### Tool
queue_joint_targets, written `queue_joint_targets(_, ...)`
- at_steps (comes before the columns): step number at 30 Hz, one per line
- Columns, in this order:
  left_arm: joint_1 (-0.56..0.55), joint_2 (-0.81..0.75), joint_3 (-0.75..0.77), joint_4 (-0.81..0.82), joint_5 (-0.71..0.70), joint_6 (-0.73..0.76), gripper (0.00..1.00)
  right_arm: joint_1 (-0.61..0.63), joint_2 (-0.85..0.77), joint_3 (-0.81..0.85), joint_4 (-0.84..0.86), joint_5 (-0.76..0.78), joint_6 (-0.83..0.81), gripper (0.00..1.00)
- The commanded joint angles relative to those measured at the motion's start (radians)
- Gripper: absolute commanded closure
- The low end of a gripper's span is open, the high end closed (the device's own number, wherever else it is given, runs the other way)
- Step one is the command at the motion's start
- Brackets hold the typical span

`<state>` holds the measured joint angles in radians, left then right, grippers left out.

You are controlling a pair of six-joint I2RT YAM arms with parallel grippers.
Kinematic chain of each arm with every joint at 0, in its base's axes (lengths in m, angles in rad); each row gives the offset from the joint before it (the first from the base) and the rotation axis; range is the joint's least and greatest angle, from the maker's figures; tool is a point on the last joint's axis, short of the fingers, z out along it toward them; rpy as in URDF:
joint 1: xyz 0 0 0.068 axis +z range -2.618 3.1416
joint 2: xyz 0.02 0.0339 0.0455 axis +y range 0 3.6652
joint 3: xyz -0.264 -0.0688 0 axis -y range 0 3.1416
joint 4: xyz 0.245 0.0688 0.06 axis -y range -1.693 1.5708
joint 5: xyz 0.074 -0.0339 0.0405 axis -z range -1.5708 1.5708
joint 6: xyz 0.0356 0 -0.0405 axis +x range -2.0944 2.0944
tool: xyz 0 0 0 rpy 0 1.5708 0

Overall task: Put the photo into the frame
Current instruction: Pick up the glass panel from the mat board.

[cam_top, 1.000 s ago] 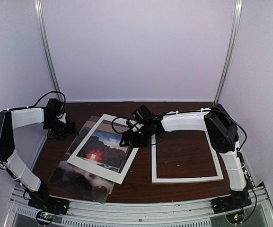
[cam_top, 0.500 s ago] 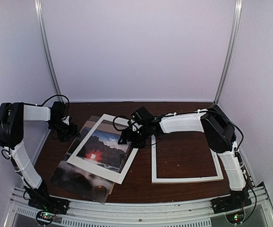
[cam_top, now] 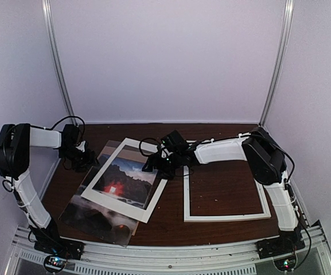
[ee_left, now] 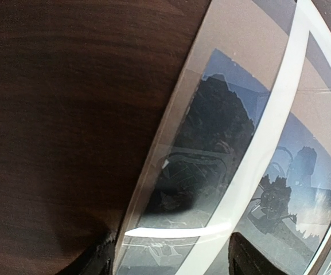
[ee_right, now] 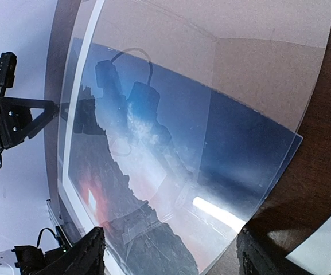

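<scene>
The photo (cam_top: pixel 121 179) lies tilted on the left half of the table, under a white card mat (cam_top: pixel 132 207). Its lower part sticks out at the near left. The white frame (cam_top: pixel 225 216) lies flat at the right. My left gripper (cam_top: pixel 85 157) is open at the stack's far left edge; in the left wrist view (ee_left: pixel 174 260) the jaws straddle the photo (ee_left: pixel 222 126) and a mat strip (ee_left: pixel 280 114). My right gripper (cam_top: pixel 156 163) is open over the stack's far right corner. The right wrist view (ee_right: pixel 171 258) shows the photo (ee_right: pixel 142 172) under a clear glossy sheet.
A brownish board (cam_top: pixel 115 146) peeks out at the stack's far edge. The dark wooden table (cam_top: pixel 222 192) shows inside the frame. A corner of the frame (ee_right: pixel 326 249) lies just right of my right fingers. Walls close in the table on three sides.
My left arm has swung in, bringing its gripper a little closer to the stack's edge. My right gripper has shifted slightly left and farther back. The stack and frame have not moved.
</scene>
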<state>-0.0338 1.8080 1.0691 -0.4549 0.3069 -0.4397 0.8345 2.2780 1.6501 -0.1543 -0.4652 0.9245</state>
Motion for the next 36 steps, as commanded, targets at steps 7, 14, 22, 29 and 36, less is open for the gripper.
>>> queue_joint_targets(7, 0.025, 0.014, -0.047, 0.060, -0.014, -0.025, 0.28, -0.002, 0.055, -0.003, 0.069, -0.047, 0.050, 0.26)
queue_joint_targets(14, 0.044, 0.013, -0.058, 0.087, 0.022, -0.027, 0.31, -0.002, 0.070, 0.009, 0.101, -0.079, 0.062, 0.29)
queue_joint_targets(22, 0.044, -0.053, -0.092, 0.150, 0.077, -0.033, 0.37, -0.003, 0.088, 0.031, 0.085, -0.092, 0.050, 0.31)
queue_joint_targets(29, 0.044, -0.075, -0.101, 0.172, 0.125, -0.037, 0.40, -0.003, 0.101, 0.049, 0.063, -0.099, 0.040, 0.31)
queue_joint_targets(36, 0.044, -0.102, -0.110, 0.192, 0.158, -0.039, 0.41, -0.005, 0.104, 0.054, 0.050, -0.099, 0.031, 0.31)
